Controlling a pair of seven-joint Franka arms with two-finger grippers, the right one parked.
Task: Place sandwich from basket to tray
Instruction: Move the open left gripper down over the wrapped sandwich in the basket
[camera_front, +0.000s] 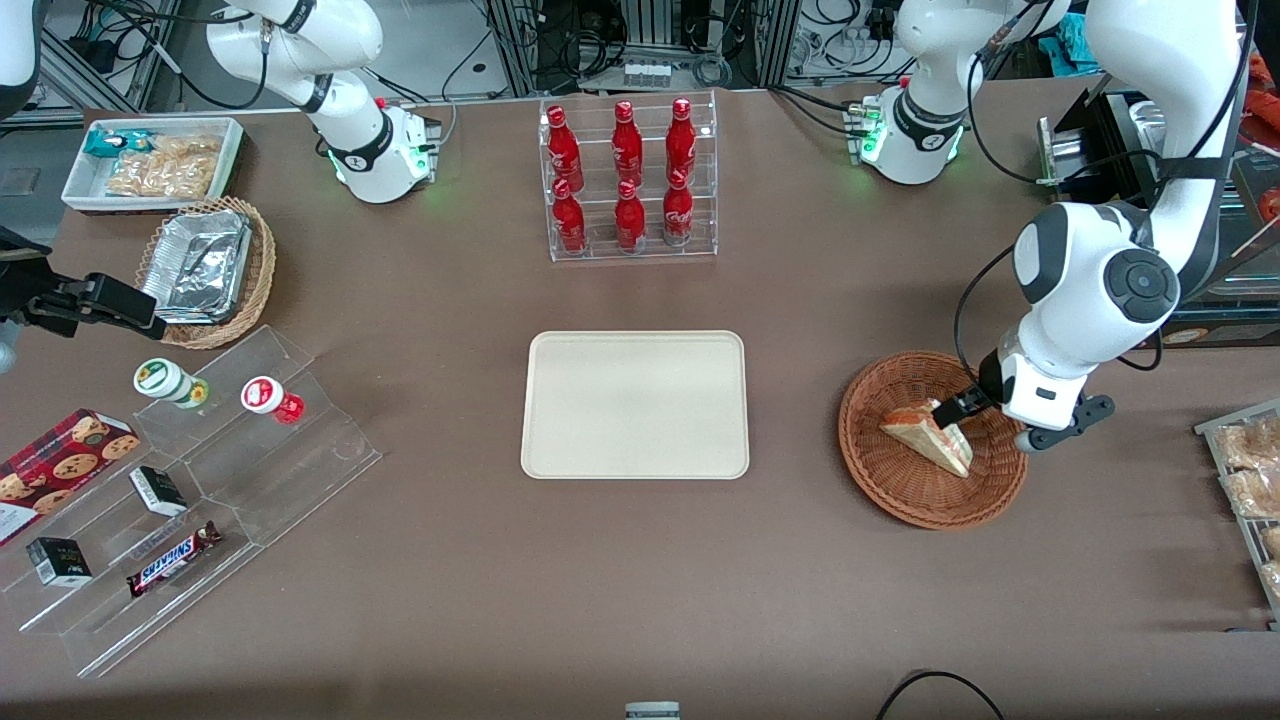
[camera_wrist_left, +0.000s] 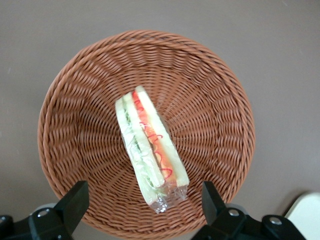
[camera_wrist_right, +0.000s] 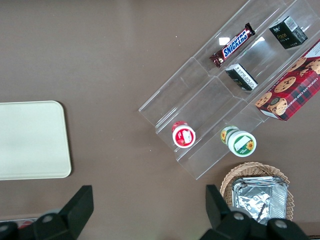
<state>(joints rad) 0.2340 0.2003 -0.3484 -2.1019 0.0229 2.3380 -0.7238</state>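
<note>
Reading plainly on the clear stepped display stand (camera_wrist_right: 220, 95), a chocolate bar (camera_wrist_right: 232, 45) carries the name SNICKERS, and the red box (camera_wrist_right: 290, 92) beside it shows cookies and the words CHOCOLATE CHIP. The red bottles (camera_front: 627, 170) in the clear rack, farther from the front camera than the tray (camera_front: 635, 404), bear white script too small to read. Taking the basket (camera_front: 900, 480) as landmark, it sits well apart from the tray toward the working arm's end of the table. The sandwich (camera_wrist_left: 150, 150) lies in its middle, wrapped in clear film. The gripper (camera_wrist_left: 145, 210) hangs above the basket with fingers (camera_wrist_left: 75, 202) spread wide, well above the sandwich, holding nothing.
</note>
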